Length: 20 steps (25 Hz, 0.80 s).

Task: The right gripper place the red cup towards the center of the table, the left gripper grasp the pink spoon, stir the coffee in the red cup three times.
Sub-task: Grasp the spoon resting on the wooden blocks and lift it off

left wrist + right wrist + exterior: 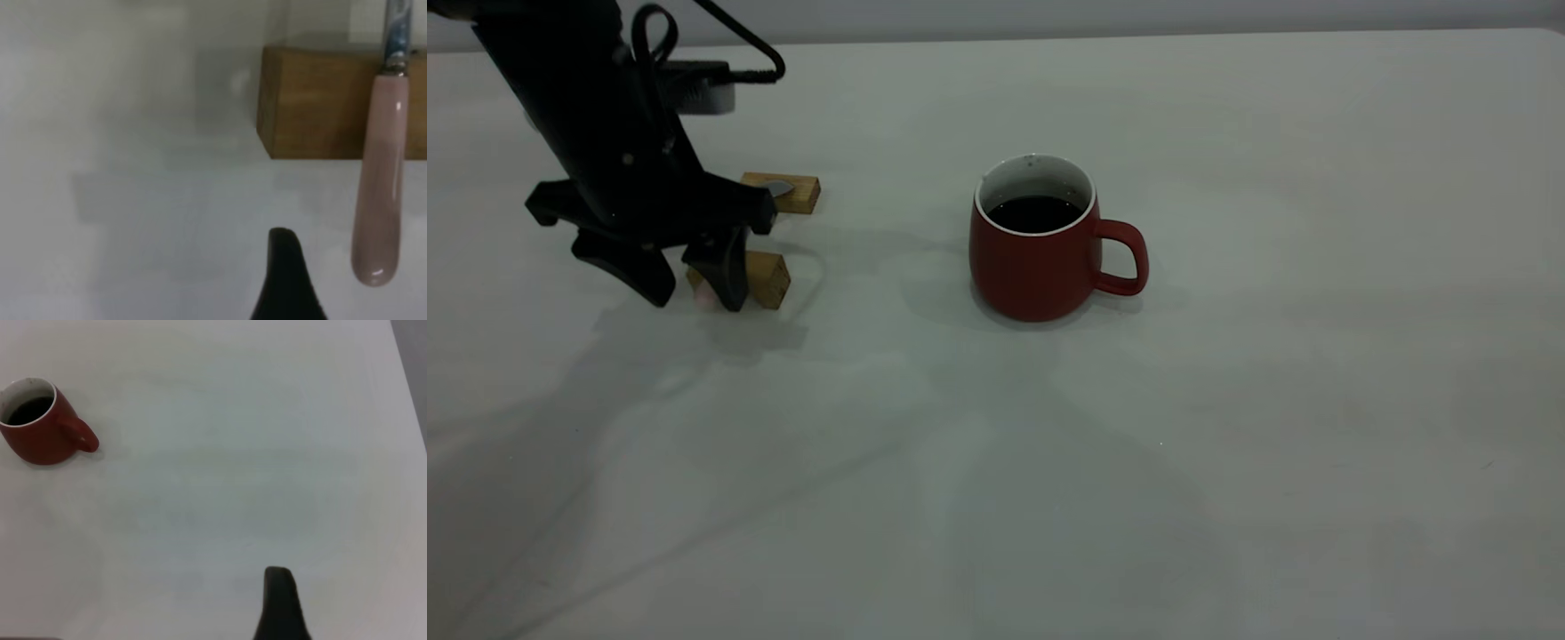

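The cup (1040, 244) stands upright near the middle of the worktop (1227, 444), handle toward the right arm's side, coffee (1034, 213) dark and flat inside its white rim. That placing step looks done: nothing touches the cup, and the right gripper (280, 603) shows only as one dark finger in its own wrist view, well away from the cup and holding nothing. Its fingers are apart.

At the left of the worktop the left gripper (691, 276) is down over the spoon (381, 177), its fingers spread apart, one on either side of the pale pink handle. The spoon lies bridged across two wooden blocks (758, 277), its metal bowl on the far block and its handle end jutting past the near one, clear of the worktop. In the left wrist view the handle sits just beside one finger (287, 277), not yet touched. The grasp, then, appears to be the step in hand; the carry to the cup and all three stirs are left to do.

The worktop is a plain pale grey-white sheet, smooth and matt, crossed by soft shadows of the arms and marked by a few tiny specks. Behind its far edge only a strip of grey wall shows.
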{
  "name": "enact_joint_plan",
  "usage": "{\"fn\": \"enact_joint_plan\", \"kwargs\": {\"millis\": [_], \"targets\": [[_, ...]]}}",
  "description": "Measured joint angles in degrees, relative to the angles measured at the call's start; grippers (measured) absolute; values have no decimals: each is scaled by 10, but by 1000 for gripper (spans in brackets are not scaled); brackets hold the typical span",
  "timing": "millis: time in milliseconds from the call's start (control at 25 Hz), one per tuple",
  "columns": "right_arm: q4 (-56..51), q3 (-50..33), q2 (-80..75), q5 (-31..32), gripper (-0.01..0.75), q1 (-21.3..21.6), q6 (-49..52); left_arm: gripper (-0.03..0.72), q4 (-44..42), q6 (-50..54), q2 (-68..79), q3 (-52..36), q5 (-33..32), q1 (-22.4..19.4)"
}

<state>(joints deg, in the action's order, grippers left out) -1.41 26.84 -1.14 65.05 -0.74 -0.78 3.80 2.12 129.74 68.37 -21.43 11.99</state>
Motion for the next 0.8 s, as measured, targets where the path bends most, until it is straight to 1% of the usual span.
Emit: {"fn": "enact_joint_plan", "kwargs": {"millis": [120, 240, 400, 480, 520, 640, 720, 800], "targets": [[0, 0, 0, 0, 591, 0, 0, 565, 0, 0, 8, 0, 5, 0], [0, 0, 0, 0, 591, 0, 0, 496, 0, 0, 14, 0, 11, 0], [0, 0, 0, 0, 591, 0, 0, 315, 0, -1, 15, 0, 21, 0], [0, 0, 0, 0, 591, 0, 0, 202, 0, -1, 15, 0, 25, 0], [0, 0, 0, 0, 591, 0, 0, 174, 0, -1, 15, 0, 28, 0], [0, 0, 0, 0, 591, 0, 0, 173, 0, -1, 15, 2, 24, 0], [0, 0, 0, 0, 591, 0, 0, 173, 6, 9, 10, 13, -4, 0], [0, 0, 0, 0, 591, 0, 0, 173, 26, 28, -2, 32, -53, 0]]}}
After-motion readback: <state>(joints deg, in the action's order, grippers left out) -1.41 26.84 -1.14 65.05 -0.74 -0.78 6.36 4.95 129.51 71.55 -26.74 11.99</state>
